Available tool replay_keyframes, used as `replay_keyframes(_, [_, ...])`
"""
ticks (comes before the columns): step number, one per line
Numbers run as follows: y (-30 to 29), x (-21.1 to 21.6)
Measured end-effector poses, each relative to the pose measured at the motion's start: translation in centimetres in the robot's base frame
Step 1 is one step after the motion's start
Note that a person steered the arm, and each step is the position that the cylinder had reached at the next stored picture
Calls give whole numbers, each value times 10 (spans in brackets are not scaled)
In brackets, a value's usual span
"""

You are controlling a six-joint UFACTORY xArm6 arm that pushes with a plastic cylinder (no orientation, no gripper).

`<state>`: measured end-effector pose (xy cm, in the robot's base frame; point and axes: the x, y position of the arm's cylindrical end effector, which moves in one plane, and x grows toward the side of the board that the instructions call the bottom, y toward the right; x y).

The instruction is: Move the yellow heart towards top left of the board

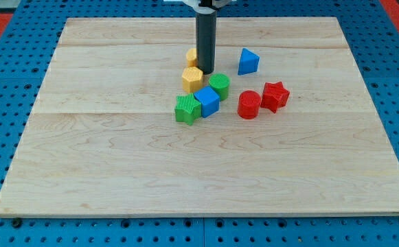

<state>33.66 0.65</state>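
Note:
A yellow block sits above the board's middle, its right part hidden behind my rod, so I cannot make out its shape. A second yellow block, which looks like a hexagon, lies just below it. My tip rests on the board just right of both yellow blocks, at the hexagon's upper right edge. Whether it touches either one I cannot tell.
A green cylinder, a blue cube and a green star cluster below the tip. A blue triangle lies to its right. A red cylinder and a red star lie at the lower right. The wooden board sits on a blue pegboard.

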Motion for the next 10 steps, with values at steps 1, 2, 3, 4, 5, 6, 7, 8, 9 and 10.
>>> replay_keyframes(1, [-58, -33])
replay_keyframes(2, [-84, -75])
replay_keyframes(3, [-12, -76])
replay_keyframes(4, [-59, -116])
replay_keyframes(5, [-163, -139])
replay_keyframes(6, [-127, -129])
replay_keyframes(7, [-58, -126])
replay_keyframes(8, [-95, -111])
replay_keyframes(9, [-135, -102])
replay_keyframes(10, [-128, -84])
